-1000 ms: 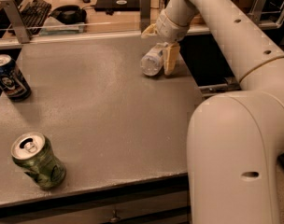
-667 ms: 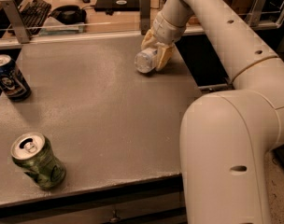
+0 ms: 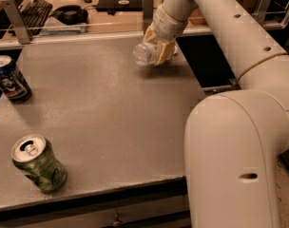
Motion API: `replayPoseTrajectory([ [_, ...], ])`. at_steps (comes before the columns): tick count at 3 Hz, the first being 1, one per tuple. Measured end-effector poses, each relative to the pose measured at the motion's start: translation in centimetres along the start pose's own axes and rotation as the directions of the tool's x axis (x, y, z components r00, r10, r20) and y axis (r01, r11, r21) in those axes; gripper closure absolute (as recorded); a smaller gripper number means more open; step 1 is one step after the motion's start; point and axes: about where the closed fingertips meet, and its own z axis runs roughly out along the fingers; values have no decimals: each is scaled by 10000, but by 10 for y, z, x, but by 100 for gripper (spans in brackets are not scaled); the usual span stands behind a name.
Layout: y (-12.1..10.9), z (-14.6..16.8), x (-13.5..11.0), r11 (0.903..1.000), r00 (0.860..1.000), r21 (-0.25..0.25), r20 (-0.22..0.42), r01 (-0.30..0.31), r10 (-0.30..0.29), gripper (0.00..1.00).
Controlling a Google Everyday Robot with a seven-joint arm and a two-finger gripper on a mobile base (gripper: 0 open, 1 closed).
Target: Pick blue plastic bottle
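Above the far edge of the counter (image 3: 111, 113), the blue plastic bottle (image 3: 142, 54) is gripped sideways by the claw (image 3: 159, 52), apparently just off the surface as a pick demands, well apart from the dark blue can (image 3: 10, 79) and green can (image 3: 38, 163).

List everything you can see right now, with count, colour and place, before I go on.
clear plastic bottle: 1, see-through with a pale label, held in the gripper above the table's far right part
dark blue drink can: 1, dark blue, upright at the table's left edge
green drink can: 1, green, table's near left corner
grey table: 1, speckled grey, fills the middle
black keyboard: 1, black, desk beyond the table, far left
white robot arm: 1, white, right side
gripper: 1, yellowish fingers, shut on the bottle
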Motion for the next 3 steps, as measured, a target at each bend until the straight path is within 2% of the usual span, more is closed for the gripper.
replayPoseTrajectory([
  [1,-22,-33,-41,9961,9984,799,397,369,-401,100],
  [2,-41,-68,-98,9840,9924,1635,883,702,-855,100],
  [3,-43,-77,-109,9805,9911,1794,905,801,-976,100],
])
